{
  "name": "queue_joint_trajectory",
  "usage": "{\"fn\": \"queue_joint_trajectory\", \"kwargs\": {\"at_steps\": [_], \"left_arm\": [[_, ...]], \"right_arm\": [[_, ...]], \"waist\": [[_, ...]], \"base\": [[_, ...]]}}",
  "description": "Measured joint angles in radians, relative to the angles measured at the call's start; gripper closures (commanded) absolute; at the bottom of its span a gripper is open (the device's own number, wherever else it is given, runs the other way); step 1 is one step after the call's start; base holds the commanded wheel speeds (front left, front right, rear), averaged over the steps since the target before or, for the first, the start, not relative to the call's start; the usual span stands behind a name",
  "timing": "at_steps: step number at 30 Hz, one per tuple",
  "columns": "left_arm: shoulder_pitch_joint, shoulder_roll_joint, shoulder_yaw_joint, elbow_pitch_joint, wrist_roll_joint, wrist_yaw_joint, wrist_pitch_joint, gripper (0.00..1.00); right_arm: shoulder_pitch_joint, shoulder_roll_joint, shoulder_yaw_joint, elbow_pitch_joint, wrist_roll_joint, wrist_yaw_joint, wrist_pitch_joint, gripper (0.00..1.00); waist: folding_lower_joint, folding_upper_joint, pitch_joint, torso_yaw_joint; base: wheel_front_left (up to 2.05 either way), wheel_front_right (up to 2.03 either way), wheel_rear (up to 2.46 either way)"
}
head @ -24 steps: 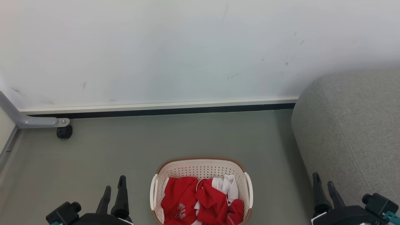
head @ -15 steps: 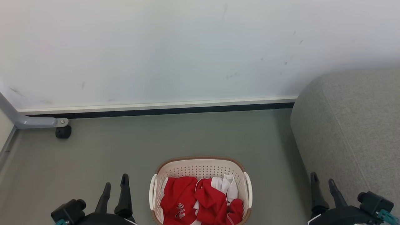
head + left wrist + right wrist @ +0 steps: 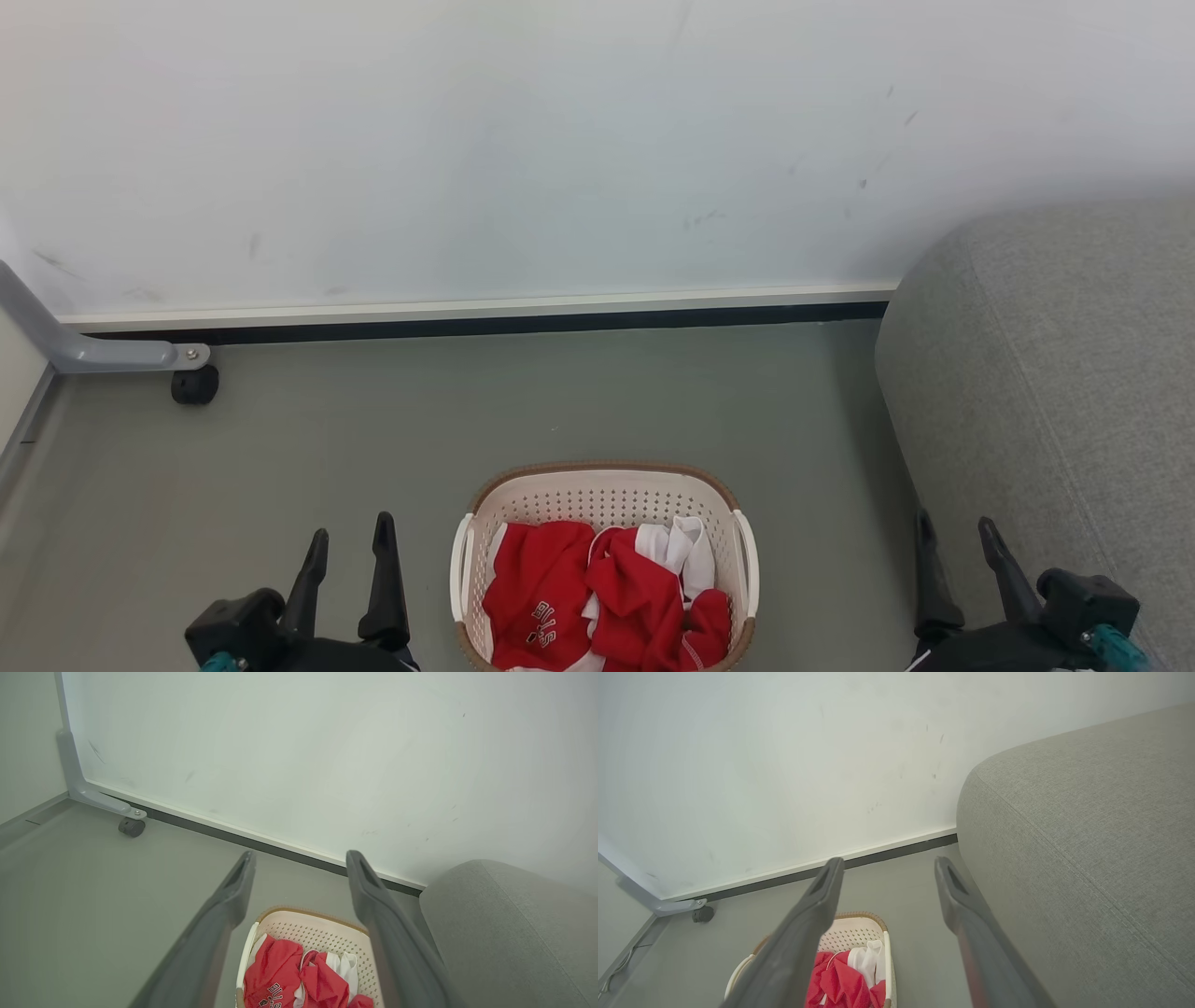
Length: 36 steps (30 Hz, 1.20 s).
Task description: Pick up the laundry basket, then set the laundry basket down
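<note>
The laundry basket (image 3: 607,495) stands on the grey floor at the bottom middle of the head view, cream-white and perforated with a brown rim and white side handles, holding red and white clothes (image 3: 597,597). My left gripper (image 3: 352,539) is open to the basket's left, apart from it. To the basket's right, beside the sofa, my right gripper (image 3: 954,530) is also open and clear of the basket. In the left wrist view the basket (image 3: 310,926) lies below the open gripper (image 3: 299,861). The right wrist view has the basket (image 3: 859,933) low, left of the gripper (image 3: 886,868).
A grey fabric sofa (image 3: 1055,392) fills the right side, close to my right gripper. A white board on a grey frame leg (image 3: 103,353) with a black castor (image 3: 194,385) stands behind the basket. Bare grey floor (image 3: 523,401) lies between basket and board.
Both grippers have shifted slightly inward toward the basket. The camera has moved a little, so the whole scene sits slightly higher in the picture.
</note>
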Motion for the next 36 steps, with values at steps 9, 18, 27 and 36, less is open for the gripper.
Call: {"fn": "queue_joint_trajectory", "kwargs": {"at_steps": [9,18,27,36], "left_arm": [[0.000,0.000,-0.013,0.000,0.140,0.021,-0.031,0.00],[0.001,0.000,-0.033,-0.004,0.272,0.044,-0.066,0.00],[0.010,0.000,-0.024,0.003,0.278,0.044,-0.066,0.00],[0.019,0.000,-0.023,0.025,0.278,0.044,-0.066,0.00]], "right_arm": [[0.000,0.003,0.012,-0.001,-0.161,-0.021,-0.035,0.00],[0.001,0.004,0.034,-0.016,-0.313,-0.044,-0.067,0.00],[0.006,0.014,0.020,-0.019,-0.332,-0.044,-0.067,0.00],[0.013,0.017,0.006,-0.017,-0.324,-0.044,-0.066,0.00]], "waist": [[0.0000,0.0000,-0.003,0.003],[0.0000,0.0000,-0.013,0.006],[0.0000,0.0000,-0.017,0.007],[0.0000,0.0000,-0.017,0.005]], "base": [[0.00,0.00,0.00],[0.00,0.00,0.00],[0.00,0.00,0.00],[0.00,0.00,0.00]]}}
